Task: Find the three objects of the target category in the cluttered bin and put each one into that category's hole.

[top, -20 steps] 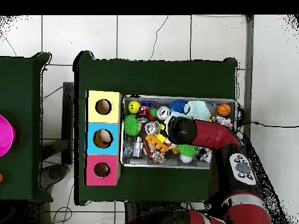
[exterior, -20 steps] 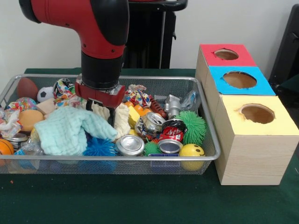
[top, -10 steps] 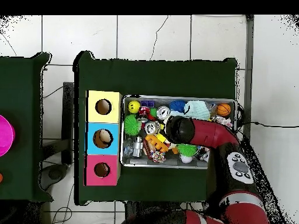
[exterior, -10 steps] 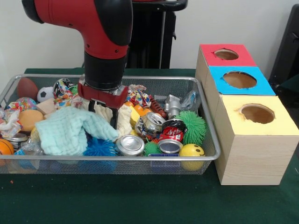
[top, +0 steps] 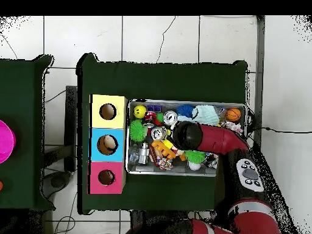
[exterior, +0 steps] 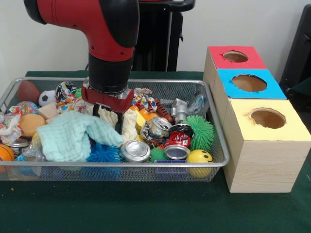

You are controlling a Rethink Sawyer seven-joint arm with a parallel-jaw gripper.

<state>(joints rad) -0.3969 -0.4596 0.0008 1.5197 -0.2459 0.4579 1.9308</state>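
Green cloth covers the bench [exterior: 146,208], which stands on a pale tiled floor [top: 158,36] in the overhead view. Largest on it is the wire mesh bin [exterior: 214,160], heaped with clutter, and just beside it a row of three wooden boxes, each with a round hole in its top: yellow [exterior: 272,127], blue [exterior: 249,83] and red [exterior: 235,57]. Over the bin's middle the red and black arm [exterior: 109,43] comes straight down, its gripper [exterior: 108,115] low among the things, against a cream cloth [exterior: 127,125]; the fingers are spread apart, but whether they are clenched on anything cannot be told. A mint green waffle cloth [exterior: 73,136] lies draped at the bin's front left. Right of the gripper sit crushed cans: a silver one [exterior: 135,151] at the front, a red one [exterior: 178,141] touching a green spiky ball [exterior: 200,131], and another dented one [exterior: 158,129] between. A yellow smiley ball [exterior: 199,157] rests in the front right corner, a blue spiky ball [exterior: 103,153] under the mint cloth's edge.
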